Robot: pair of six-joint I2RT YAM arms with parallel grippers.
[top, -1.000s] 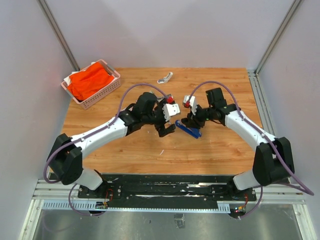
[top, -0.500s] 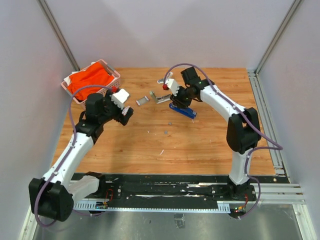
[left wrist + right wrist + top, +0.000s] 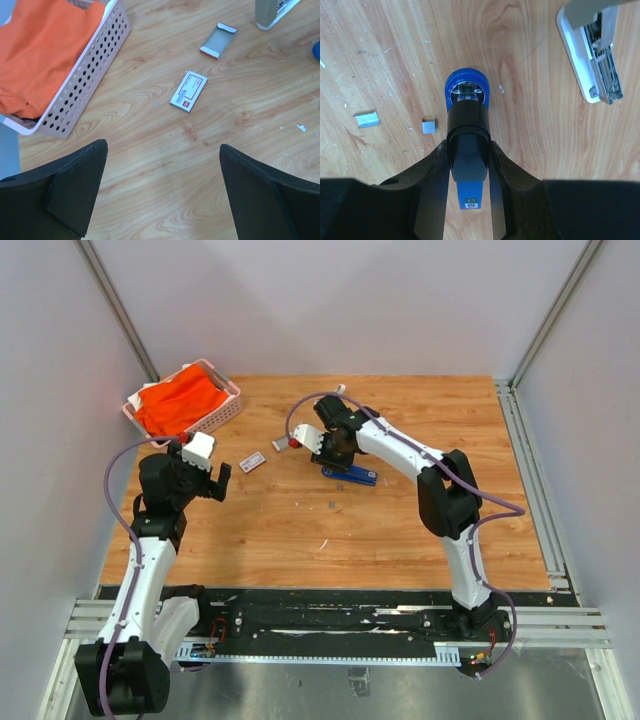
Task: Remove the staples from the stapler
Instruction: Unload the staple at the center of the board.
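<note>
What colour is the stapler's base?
Blue, beneath a black top arm; the stapler is clearest in the right wrist view.

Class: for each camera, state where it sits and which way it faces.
Top: above and behind the bases, looking down on the table; both arms show.
Left wrist: over the table, looking down at basket and box; open left gripper shows.
Right wrist: looking down the stapler, right gripper shut on it.
Shared: top and left wrist both show the basket.

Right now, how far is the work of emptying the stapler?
Done, it seems: loose staples lie on the table beside the stapler. In hand: the right pincer is closed on the stapler's black arm; the left pincer is open, holding nothing. Left: I cannot see whether staples remain inside.
</note>
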